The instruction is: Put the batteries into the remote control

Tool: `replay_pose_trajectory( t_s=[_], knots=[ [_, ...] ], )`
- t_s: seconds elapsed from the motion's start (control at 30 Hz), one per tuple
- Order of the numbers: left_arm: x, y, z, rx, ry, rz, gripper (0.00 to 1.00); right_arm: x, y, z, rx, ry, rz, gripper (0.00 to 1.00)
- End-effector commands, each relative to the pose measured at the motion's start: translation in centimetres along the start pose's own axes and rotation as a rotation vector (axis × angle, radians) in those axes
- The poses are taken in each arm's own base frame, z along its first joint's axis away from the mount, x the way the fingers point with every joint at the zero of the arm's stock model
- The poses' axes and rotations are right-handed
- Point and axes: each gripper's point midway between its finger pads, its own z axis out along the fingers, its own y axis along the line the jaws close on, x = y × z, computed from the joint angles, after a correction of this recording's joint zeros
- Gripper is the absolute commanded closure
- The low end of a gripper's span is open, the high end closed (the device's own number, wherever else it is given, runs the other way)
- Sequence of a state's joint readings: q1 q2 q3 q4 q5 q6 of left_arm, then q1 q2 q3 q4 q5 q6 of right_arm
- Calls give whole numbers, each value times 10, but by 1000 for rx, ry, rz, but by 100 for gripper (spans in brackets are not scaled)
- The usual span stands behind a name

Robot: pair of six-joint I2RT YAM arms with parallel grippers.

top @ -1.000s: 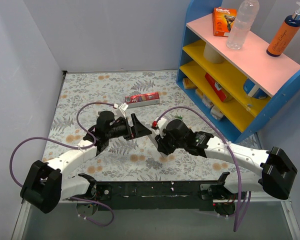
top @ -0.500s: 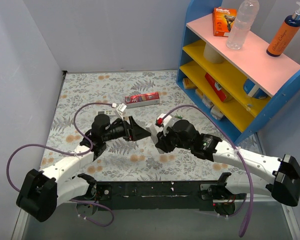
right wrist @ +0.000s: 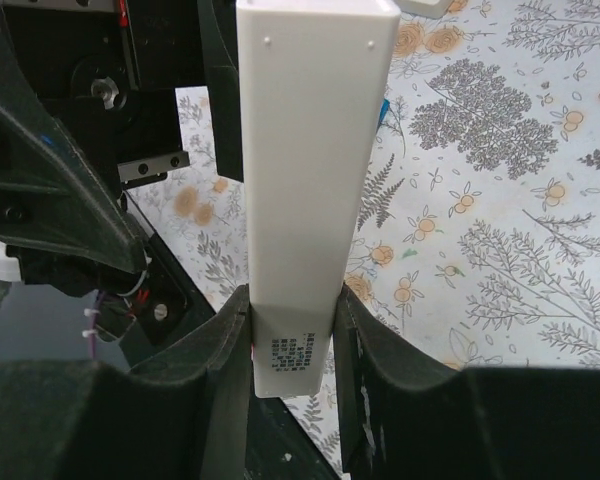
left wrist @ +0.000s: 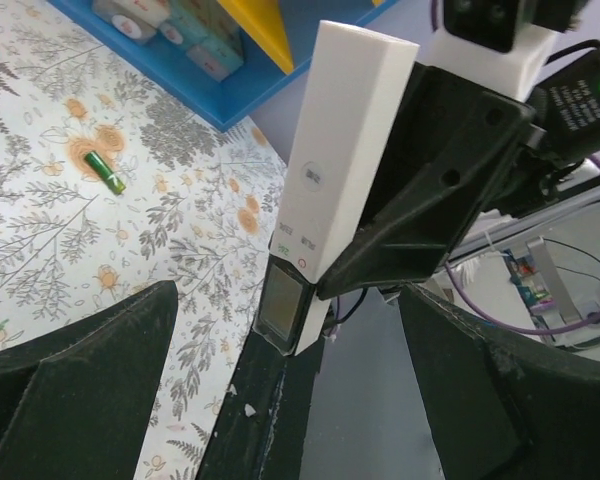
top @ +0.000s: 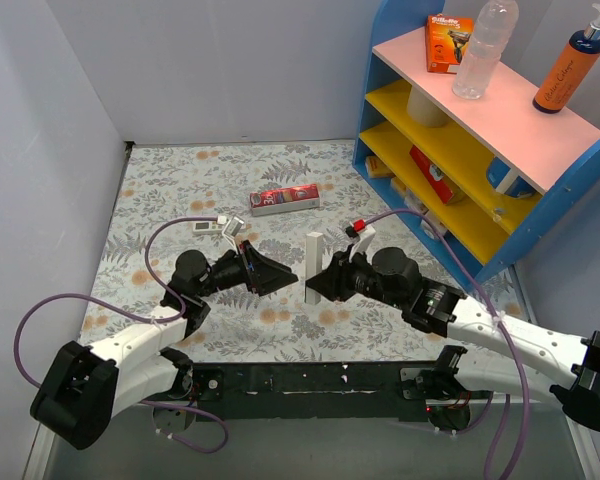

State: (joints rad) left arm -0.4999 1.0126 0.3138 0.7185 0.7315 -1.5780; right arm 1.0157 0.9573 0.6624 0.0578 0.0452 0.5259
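Observation:
My right gripper (top: pixel 318 286) is shut on the lower end of the white remote control (top: pixel 313 260) and holds it upright above the mat. In the right wrist view the remote (right wrist: pixel 312 170) stands between my two fingers (right wrist: pixel 225 345), with a small printed label at its bottom. My left gripper (top: pixel 276 274) is open and empty, just left of the remote and apart from it. In the left wrist view the remote (left wrist: pixel 332 170) shows its face with small printed buttons. Two green batteries lie on the mat beyond it. Other batteries are not clearly visible.
A red carton (top: pixel 285 199) lies on the floral mat behind the grippers. A blue shelf unit (top: pixel 485 250) with boxes and bottles stands at the right. Grey walls close the left and back sides.
My right gripper has risen and now stands the remote upright. My left arm has risen, leaving a gap between its open fingers and the remote.

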Motion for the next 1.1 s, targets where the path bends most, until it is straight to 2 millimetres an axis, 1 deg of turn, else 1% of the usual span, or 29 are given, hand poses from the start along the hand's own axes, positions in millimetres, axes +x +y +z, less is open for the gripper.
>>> replay_pose_trajectory(
  t_s=[0.0,0.07,0.1,0.17,0.2,0.33,0.4,0.47,0.5,0.53,0.6,0.63,0.7,0.73,0.77,0.8,0.83,0.87,0.93,0.97,1.03,1.07],
  knots=[
    [0,-25,-3,127,-11,8,7,-36,13,-7,-25,-172,217,99],
    [2,-22,-4,118,-16,-6,7,-38,8,-11,2,-200,280,99],
    [3,-21,-4,118,-18,-5,7,-41,3,-13,29,-227,357,99],
    [4,-20,-3,113,-18,-8,8,-39,-3,-15,49,-248,415,99],
    [4,-20,-3,115,-23,-8,8,-42,-6,-16,58,-267,440,99],
    [3,-23,1,120,-28,-17,8,-45,-4,-15,40,-298,540,99],
    [1,-21,3,107,-40,-18,10,-45,-4,-13,24,-315,578,99],
    [-2,-23,4,99,-54,18,11,-46,-3,-13,5,-325,627,99],
    [-1,-17,7,53,-43,14,11,-45,-2,-12,3,-325,640,99],
    [-6,-11,9,18,-65,85,11,-46,-2,-11,3,-326,666,99],
    [-12,-13,8,-26,-74,144,12,-49,-4,-11,16,-335,685,99],
    [-23,-8,8,-74,-112,229,12,-45,-8,-10,41,-325,698,99],
    [-27,-6,4,-140,-118,284,12,-47,-11,-11,65,-335,731,99],
    [-37,-10,4,-163,-145,315,12,-52,-10,-13,65,-343,744,99],
    [-44,-9,3,-198,-169,373,12,-50,-13,-14,86,-336,750,99],
    [-43,-3,0,-244,-150,388,12,-53,-14,-15,97,-346,763,99],
    [-52,-10,0,-253,-162,424,12,-61,-11,-18,95,-358,770,99],
    [-56,-8,-1,-282,-160,489,12,-57,-14,-18,126,-344,772,99],
    [-54,-2,-3,-323,-122,538,12,-58,-19,-19,163,-348,815,99],
    [-55,-5,-1,-321,-114,569,11,-63,-17,-21,165,-352,832,99],
    [-54,-2,-1,-333,-87,649,10,-59,-23,-22,206,-348,883,99],
    [-52,-4,0,-325,-77,670,9,-63,-21,-23,204,-354,894,99]
  ],
)
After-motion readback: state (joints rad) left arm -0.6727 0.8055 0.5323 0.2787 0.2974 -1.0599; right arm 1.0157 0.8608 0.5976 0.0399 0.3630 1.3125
